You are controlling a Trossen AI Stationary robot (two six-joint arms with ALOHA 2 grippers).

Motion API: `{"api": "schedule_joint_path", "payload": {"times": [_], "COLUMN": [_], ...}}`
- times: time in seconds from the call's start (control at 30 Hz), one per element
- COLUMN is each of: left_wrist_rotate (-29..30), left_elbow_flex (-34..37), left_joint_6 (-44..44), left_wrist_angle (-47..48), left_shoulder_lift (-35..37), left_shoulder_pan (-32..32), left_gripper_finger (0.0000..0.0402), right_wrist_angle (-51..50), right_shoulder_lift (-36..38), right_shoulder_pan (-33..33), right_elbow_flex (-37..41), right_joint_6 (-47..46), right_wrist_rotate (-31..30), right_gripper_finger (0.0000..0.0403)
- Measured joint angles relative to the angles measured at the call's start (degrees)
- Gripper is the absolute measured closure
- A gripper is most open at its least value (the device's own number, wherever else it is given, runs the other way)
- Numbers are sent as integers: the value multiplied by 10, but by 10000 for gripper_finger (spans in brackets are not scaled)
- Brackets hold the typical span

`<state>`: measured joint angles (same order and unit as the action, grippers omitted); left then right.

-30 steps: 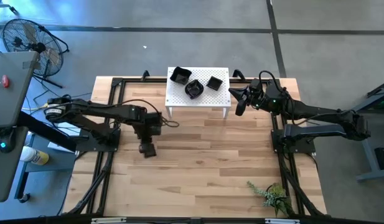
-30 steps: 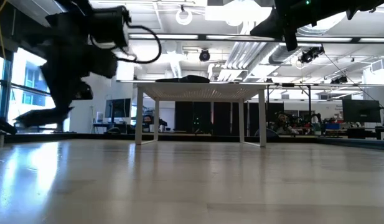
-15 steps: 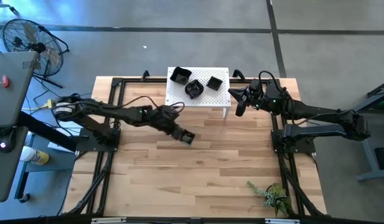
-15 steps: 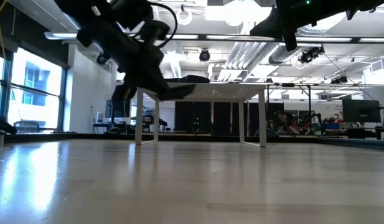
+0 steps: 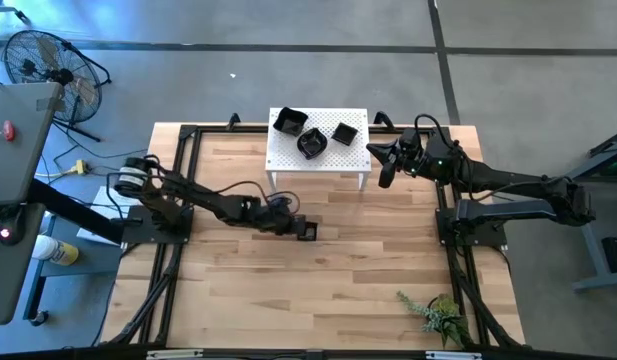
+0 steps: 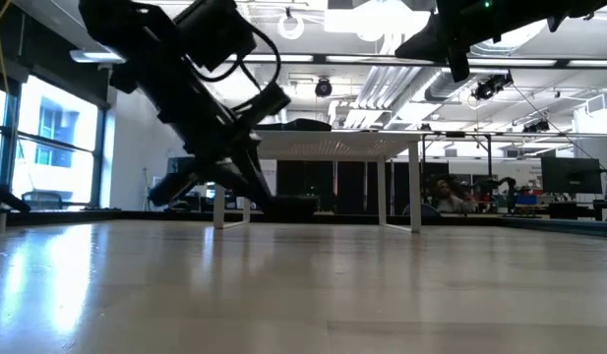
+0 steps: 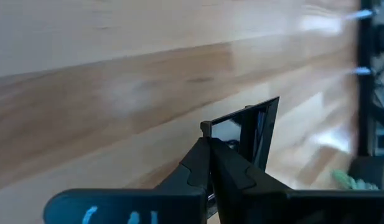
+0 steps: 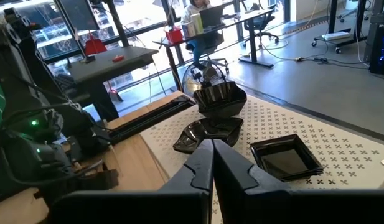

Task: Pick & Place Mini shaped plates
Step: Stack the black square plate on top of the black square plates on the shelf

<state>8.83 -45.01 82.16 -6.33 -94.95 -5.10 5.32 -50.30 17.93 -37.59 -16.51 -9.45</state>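
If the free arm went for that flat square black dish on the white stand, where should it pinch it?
Probably the raised rim of the glossy black square dish, one finger inside and one outside, coming straight down. It lies flat and shallow on the white perforated stand, apart from the other dishes, so its edges are free.

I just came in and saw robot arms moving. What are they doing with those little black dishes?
The left gripper is shut on a small square black plate and holds it low over the wooden table, in front of the white stand. Three more black plates sit on that stand. The right gripper is shut and empty, waiting beside the stand's right end.
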Motion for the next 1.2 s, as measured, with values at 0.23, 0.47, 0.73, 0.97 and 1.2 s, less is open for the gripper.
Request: {"api": "schedule_joint_path", "payload": {"times": [0.23,0.47,0.73,0.97,1.2], "left_wrist_rotate": [2,-39,-66,-72,-75], "left_elbow_flex": [-48,-94,-113,-114,-114], "left_joint_6": [8,8,-7,-40,-161], "left_wrist_angle": [3,6,6,3,41], "left_shoulder_lift": [-40,-96,-120,-119,-57], "left_shoulder_pan": [-2,6,19,19,9], "left_gripper_finger": [399,399,385,301,317], "right_wrist_angle": [0,0,-4,-7,-27], "right_shoulder_lift": [0,0,0,0,0], "right_shoulder_pan": [0,0,0,0,0], "right_elbow_flex": [0,0,0,0,0], "right_joint_6": [5,10,10,10,10], "right_wrist_rotate": [0,0,13,13,16], "right_gripper_finger": [401,401,401,402,402]}}
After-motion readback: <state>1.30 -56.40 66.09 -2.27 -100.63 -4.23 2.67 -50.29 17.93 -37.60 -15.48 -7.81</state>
